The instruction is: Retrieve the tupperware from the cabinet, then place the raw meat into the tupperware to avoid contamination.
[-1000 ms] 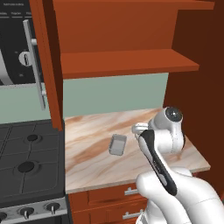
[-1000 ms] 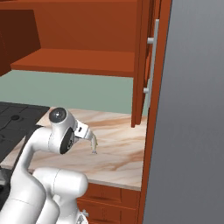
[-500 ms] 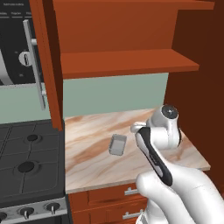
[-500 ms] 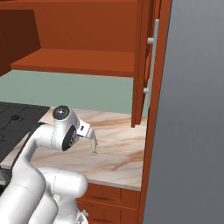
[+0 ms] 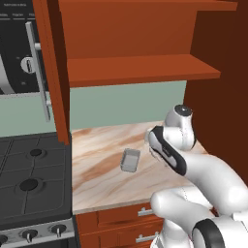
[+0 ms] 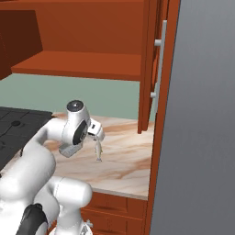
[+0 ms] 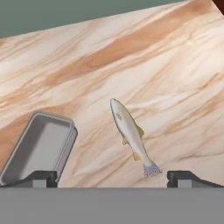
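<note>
- Reading the hand view from its left edge, the tupperware [image 7: 39, 151] lies at about 8 o'clock, open side up and empty, flat on the marble counter [image 7: 175, 70]; being out on the worktop, the retrieval half of the job looks done.
- Just to its right, near the centre of that view, lies the raw meat [image 7: 129, 133], a small fish with its head toward 11 o'clock and its tail toward 5 o'clock, close beside the box but apart from it.
- The gripper [image 7: 112, 177] has its fingers spread wide, one tip [image 7: 37, 177] at 7 o'clock and the other at 5 o'clock, with nothing between them; the fish's tail sits just inside the right-hand tip.
- In the left base view, the cabinet [image 5: 145, 72] stands open above the counter, its shelf bare where visible, and the tupperware [image 5: 130, 160] rests at roughly 8 o'clock from the hand.
- In the right base view the hand hangs directly over the fish [image 6: 97, 149], not touching it.
- Still to do, by my reading: lower, close on the fish, lift it and set it in the box.
</note>
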